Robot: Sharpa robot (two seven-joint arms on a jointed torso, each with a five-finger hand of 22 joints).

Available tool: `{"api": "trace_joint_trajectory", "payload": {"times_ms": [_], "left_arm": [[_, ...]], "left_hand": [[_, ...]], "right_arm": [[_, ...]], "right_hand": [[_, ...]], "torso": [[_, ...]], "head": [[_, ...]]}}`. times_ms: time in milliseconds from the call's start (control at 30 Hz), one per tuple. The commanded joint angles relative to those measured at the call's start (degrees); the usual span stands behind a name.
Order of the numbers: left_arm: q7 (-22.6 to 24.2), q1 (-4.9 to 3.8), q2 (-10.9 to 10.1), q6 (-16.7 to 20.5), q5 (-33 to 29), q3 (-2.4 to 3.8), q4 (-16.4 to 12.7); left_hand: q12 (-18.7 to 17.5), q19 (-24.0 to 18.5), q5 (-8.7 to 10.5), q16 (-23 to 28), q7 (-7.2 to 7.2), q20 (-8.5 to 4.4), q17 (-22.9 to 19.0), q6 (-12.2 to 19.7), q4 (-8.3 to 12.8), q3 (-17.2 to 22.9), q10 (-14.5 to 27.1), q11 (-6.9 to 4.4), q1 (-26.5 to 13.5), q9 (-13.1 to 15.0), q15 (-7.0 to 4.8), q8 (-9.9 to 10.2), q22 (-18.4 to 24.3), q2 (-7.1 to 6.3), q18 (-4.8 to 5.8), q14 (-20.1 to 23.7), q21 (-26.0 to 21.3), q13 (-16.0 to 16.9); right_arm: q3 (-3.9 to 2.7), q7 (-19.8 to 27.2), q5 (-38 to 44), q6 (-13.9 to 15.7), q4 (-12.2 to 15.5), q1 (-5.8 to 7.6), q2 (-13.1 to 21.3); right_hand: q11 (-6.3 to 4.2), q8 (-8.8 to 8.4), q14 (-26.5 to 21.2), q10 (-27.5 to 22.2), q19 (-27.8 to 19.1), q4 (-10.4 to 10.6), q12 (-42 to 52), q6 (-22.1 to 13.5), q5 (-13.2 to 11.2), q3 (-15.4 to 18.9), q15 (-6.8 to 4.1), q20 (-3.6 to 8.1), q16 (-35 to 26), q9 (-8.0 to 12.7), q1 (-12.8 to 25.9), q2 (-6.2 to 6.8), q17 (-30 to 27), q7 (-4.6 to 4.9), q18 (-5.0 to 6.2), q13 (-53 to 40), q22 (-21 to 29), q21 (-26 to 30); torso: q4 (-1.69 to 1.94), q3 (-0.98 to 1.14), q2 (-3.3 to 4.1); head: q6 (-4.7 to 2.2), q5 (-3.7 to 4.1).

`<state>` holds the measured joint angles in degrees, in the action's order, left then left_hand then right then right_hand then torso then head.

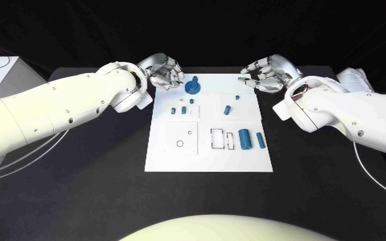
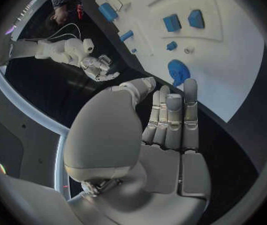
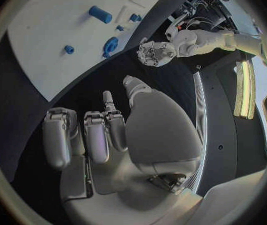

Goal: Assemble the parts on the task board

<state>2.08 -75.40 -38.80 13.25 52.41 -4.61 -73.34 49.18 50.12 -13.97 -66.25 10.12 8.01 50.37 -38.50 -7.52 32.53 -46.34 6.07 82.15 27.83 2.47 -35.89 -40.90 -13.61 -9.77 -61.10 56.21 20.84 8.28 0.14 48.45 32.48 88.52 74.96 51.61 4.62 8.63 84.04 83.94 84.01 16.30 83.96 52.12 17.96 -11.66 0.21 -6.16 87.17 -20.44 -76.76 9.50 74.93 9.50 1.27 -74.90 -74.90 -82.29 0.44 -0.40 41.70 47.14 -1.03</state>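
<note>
The white task board [image 1: 207,152] lies in the middle of the black table. A round blue part [image 1: 193,86] stands near its far edge, several small blue parts [image 1: 184,110] sit behind the middle, and two blue cylinders [image 1: 244,139] stand at the right. My left hand [image 1: 163,72] hovers at the board's far left corner, just left of the round part [image 2: 178,71], holding nothing, its fingers [image 2: 171,115] partly curled. My right hand [image 1: 265,73] hovers at the far right corner with loosely bent fingers [image 3: 99,135] and nothing in it.
A square inset plate with holes [image 1: 181,138] and rectangular slots [image 1: 221,138] lie in the board's near half. A white box [image 1: 10,69] stands at the table's far left, crumpled white material [image 1: 355,77] at the far right. A cable [image 1: 366,168] trails beside the right arm.
</note>
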Motion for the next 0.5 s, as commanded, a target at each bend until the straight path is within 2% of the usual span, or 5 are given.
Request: {"api": "trace_joint_trajectory", "payload": {"times_ms": [33, 133, 267, 500], "left_arm": [[7.8, 0.33, 0.6, 5.0, 7.5, -0.08, -0.1], [8.3, 0.68, 1.5, 4.6, 11.3, -0.28, 0.5], [7.8, 0.96, 2.6, 2.9, 15.4, -0.59, 1.7], [4.9, 1.1, 4.5, -3.1, 21.6, -0.86, 3.8]], "left_hand": [[-0.8, -0.7, 0.28, 1.0, 0.15, 0.21, -2.0, -0.3, 1.1, -0.1, 0.8, 0.33, 0.4, -0.8, 0.2, 0.4, 0.0, -0.59, -0.63, 1.9, -0.2, -0.9], [-2.8, -1.4, 0.27, 1.6, 0.13, 0.52, -3.9, -0.6, 1.7, -0.2, 2.5, 0.6, -0.3, -1.9, 0.47, 0.9, -0.1, -0.99, -0.65, 3.6, -0.4, -2.5], [-4.3, -1.6, 0.28, 0.9, -0.14, 0.74, -4.3, -1.2, 2.1, -0.3, 2.9, 0.75, -0.9, -3.1, 0.62, 1.8, -0.2, -1.14, -0.7, 3.6, -0.4, -4.0], [-5.4, -1.5, 0.29, -0.9, -0.66, 0.98, -3.6, -2.4, 2.5, -0.5, 3.3, 0.99, -1.5, -4.4, 0.85, 2.8, -0.3, -1.17, -0.71, 2.6, -0.3, -5.3]], "right_arm": [[-0.01, 1.0, -0.1, 0.1, -0.1, -0.03, -0.1], [-0.01, 1.1, -0.1, 0.1, -0.2, -0.02, -0.2], [-0.01, 1.1, -0.2, 0.1, -0.3, -0.02, -0.4], [0.0, 1.2, -0.3, 0.0, -0.4, -0.03, -0.7]], "right_hand": [[-0.29, 0.39, 4.0, -0.2, 2.0, -0.1, -1.1, 0.2, 0.3, -0.6, -0.24, 0.33, -0.7, 0.1, 0.2, -0.05, 7.1, -0.31, 0.93, -9.2, -9.4, 1.6], [-0.29, 0.39, 3.9, -0.5, 1.9, -0.1, -1.4, 0.2, 0.3, -0.7, -0.25, 0.33, -0.9, 0.1, 0.2, -0.04, 6.7, -0.32, 1.02, -8.9, -9.1, 2.0], [-0.29, 0.39, 3.9, -0.6, 1.8, -0.1, -1.5, 0.1, 0.3, -0.7, -0.26, 0.34, -1.0, 0.1, 0.2, -0.03, 6.6, -0.32, 1.05, -8.8, -9.1, 2.2], [-0.29, 0.39, 3.9, -0.6, 1.8, -0.1, -1.5, 0.1, 0.3, -0.7, -0.26, 0.34, -1.0, 0.1, 0.2, -0.03, 6.6, -0.32, 1.05, -8.8, -9.1, 2.2]], "torso": [[-0.05, -0.07, 0.01], [-0.08, -0.02, 0.03], [-0.06, -0.03, 0.05], [-0.17, 0.05, 0.08]], "head": [[-0.12, 0.02], [-0.39, -0.01], [-0.56, 0.06], [-0.8, -0.09]]}}
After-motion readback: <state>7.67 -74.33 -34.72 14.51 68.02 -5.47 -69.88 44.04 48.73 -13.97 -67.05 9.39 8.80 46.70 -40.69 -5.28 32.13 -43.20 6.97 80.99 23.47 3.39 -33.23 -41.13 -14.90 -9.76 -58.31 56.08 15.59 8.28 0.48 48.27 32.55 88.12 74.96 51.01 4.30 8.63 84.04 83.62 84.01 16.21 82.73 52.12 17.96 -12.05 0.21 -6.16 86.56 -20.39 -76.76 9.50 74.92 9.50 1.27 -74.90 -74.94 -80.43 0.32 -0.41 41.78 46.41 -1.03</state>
